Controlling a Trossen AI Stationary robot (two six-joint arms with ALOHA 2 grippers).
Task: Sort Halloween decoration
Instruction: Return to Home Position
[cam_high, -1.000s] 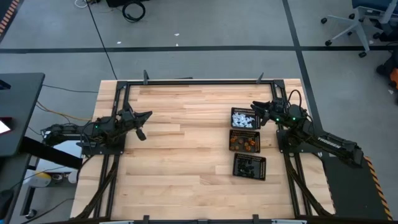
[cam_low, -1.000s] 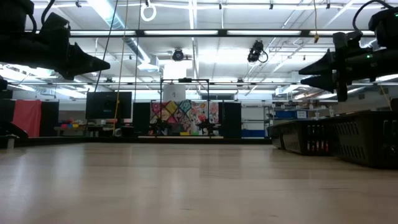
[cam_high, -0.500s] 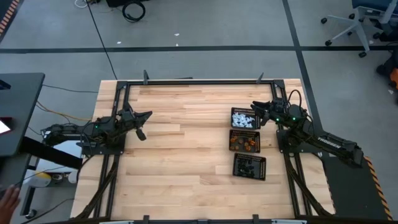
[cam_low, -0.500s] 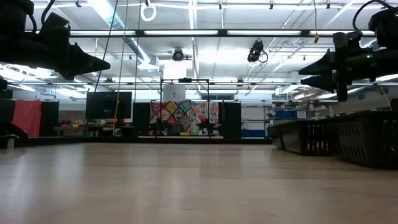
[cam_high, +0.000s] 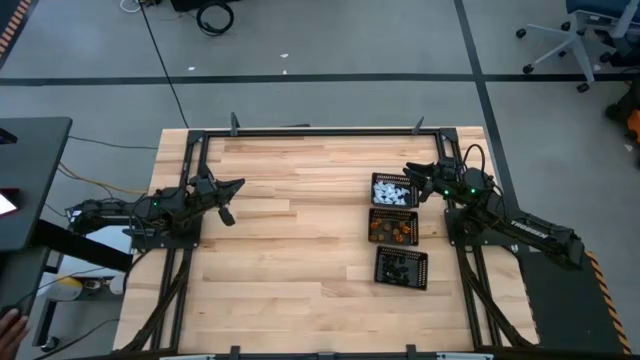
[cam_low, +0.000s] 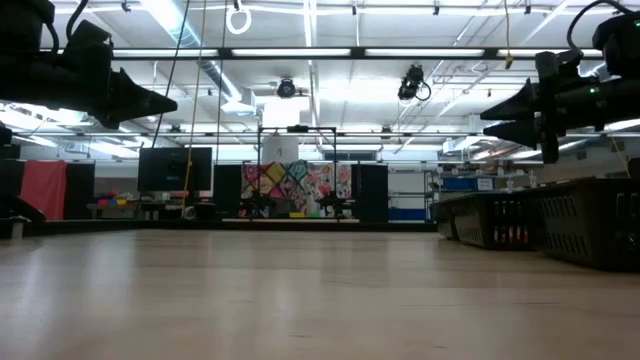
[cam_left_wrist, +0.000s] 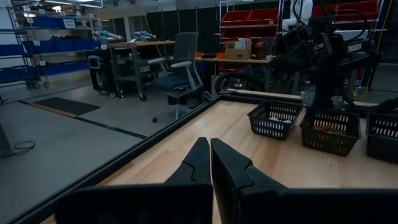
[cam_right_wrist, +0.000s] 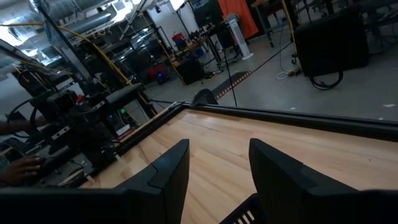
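- Lying sorted in three trays along the table's right side: white trinkets, orange trinkets, black trinkets, in a row.
- Hanging raised at the outer corner of the whites' tray: right gripper, fingers spread, empty, much the nearer.
- Waiting well apart leftward: left gripper, fingers pressed together, empty.
- Seemingly nothing left to fetch.

I'd call this a robotics lab set in a big open workshop hall. A wooden table framed in black rails carries the left robot arm at 9 o'clock and the right robot arm at 3. Around it is grey floor taped with black lines, with a rolling office chair at 1 o'clock and loose cable at 11. Beyond stand workbenches, racks of red storage bins, and strip lights overhead.
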